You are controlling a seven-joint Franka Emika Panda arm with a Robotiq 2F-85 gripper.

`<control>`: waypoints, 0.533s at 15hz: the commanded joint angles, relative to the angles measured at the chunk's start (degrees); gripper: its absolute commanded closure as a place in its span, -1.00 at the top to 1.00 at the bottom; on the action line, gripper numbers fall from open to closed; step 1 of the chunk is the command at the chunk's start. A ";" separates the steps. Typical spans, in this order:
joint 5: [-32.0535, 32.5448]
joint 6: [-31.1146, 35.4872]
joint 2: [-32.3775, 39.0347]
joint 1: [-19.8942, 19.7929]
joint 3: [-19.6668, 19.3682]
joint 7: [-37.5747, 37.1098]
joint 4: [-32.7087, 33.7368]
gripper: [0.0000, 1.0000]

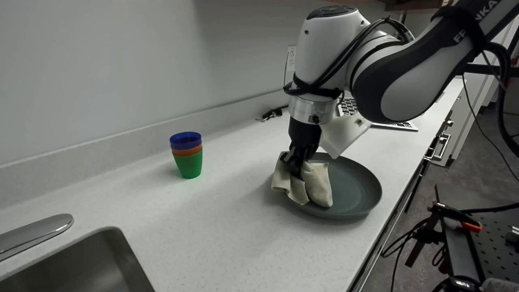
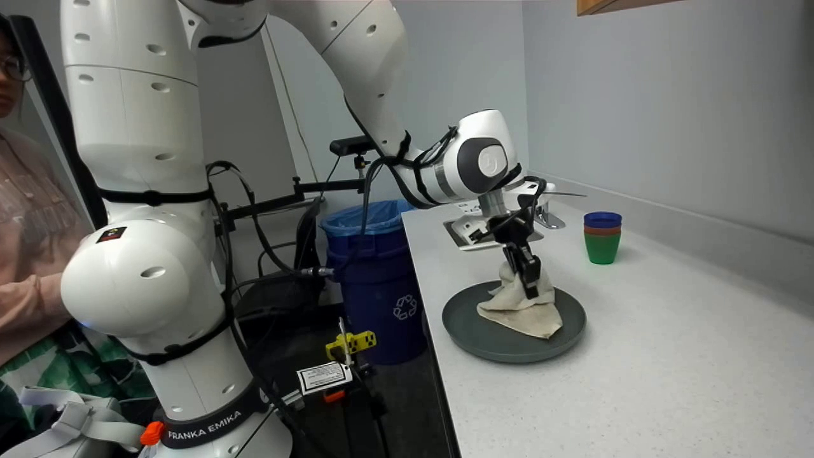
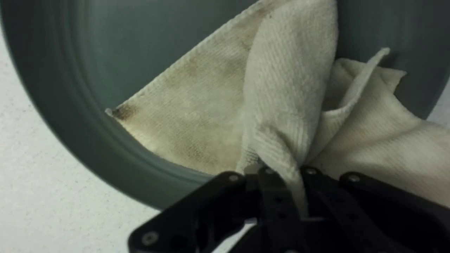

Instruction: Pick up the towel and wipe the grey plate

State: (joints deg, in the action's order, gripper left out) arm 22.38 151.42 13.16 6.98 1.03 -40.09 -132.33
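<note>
The grey plate (image 1: pixel 359 190) lies flat on the white counter. It also shows in an exterior view (image 2: pixel 467 327) and in the wrist view (image 3: pixel 140 52). The beige towel (image 1: pixel 318 184) is bunched up on the plate and hangs in folds from my gripper (image 1: pixel 296 170). In the wrist view the towel (image 3: pixel 288 77) has a pinched fold between the fingers of my gripper (image 3: pixel 286 174), and a flat stained corner spreads over the plate. My gripper (image 2: pixel 531 289) points down over the plate, shut on the towel. The part of the plate under the towel is hidden.
Stacked cups (image 1: pixel 189 162), blue, orange and green, stand near the wall; they also show in an exterior view (image 2: pixel 601 245). A sink (image 1: pixel 117 239) and faucet (image 1: pixel 36 233) lie at one end. A laptop (image 1: pixel 395 125) is behind the arm. The counter's front edge is near the plate.
</note>
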 commanded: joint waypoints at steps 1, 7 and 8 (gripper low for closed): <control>-7.77 -3.69 -1.76 0.12 0.53 6.67 -1.10 -0.96; 1.45 -13.38 -3.28 1.08 -3.83 2.43 -0.49 -0.96; 3.99 -14.02 -3.42 1.08 -4.52 0.83 -0.36 -0.96</control>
State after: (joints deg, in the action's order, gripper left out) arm 21.23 140.78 11.67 7.19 -1.37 -36.32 -132.45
